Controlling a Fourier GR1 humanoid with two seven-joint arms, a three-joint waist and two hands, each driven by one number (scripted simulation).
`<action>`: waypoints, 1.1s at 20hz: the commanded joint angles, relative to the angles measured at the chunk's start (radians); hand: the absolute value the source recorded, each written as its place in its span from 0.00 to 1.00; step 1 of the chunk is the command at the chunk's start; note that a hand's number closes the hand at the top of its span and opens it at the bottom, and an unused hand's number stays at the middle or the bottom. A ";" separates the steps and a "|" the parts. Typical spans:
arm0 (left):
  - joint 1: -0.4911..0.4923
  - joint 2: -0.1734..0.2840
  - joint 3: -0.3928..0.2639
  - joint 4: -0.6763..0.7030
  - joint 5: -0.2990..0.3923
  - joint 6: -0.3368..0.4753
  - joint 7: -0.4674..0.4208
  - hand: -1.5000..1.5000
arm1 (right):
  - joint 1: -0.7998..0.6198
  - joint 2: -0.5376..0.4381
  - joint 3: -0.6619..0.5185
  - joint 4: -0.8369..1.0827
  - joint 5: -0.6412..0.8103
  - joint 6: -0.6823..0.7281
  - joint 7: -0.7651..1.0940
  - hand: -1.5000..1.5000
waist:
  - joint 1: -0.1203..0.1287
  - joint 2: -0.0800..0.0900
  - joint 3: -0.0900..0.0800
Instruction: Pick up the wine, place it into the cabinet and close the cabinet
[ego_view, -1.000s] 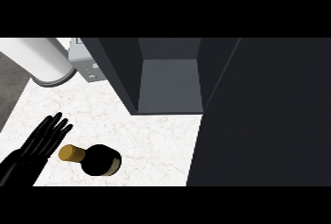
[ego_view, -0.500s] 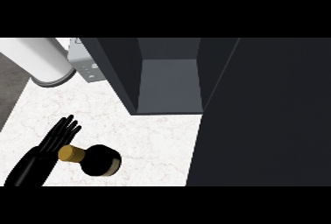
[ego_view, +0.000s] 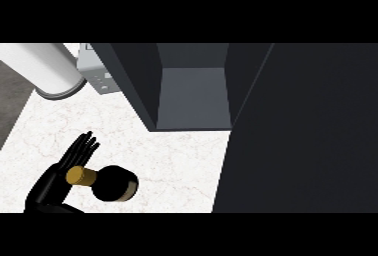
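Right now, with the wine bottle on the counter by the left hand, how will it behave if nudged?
The wine bottle seems to stand upright, gold cap towards the camera, so a sideways nudge may tip it. Its round body would probably roll once down. The left hand has straight fingers beside the cap.

A white marbled desk (ego_view: 177, 150) fills the lower left of the head view. Near its front edge the wine (ego_view: 111, 182) stands upright, its dark body toward the middle and its gold cap on top. The left hand (ego_view: 63, 175), black, comes in at the desk's front left corner with straight fingers (ego_view: 83, 147) extended toward the back, just behind the cap. At the desk's back stands the dark cabinet (ego_view: 193, 95), open, its wide door (ego_view: 310, 130) covering the right side. A white cylinder (ego_view: 44, 70) and a grey appliance (ego_view: 96, 75) sit at the back left corner.
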 joint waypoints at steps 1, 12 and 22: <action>-0.025 -0.016 -0.028 0.112 -0.085 0.026 -0.105 0.00 | 0.076 -0.024 0.061 -0.158 0.123 -0.009 0.001 0.00 | -0.001 0.000 0.000; -0.165 0.013 -0.040 0.427 -0.078 -0.070 -0.180 0.00 | 0.011 -0.082 -0.019 -0.171 0.067 -0.019 0.069 0.00 | 0.000 0.003 0.000; -0.158 0.006 -0.080 0.457 -0.088 -0.059 -0.260 0.00 | 0.060 -0.121 0.006 -0.214 0.073 -0.045 0.042 0.00 | -0.001 -0.001 0.001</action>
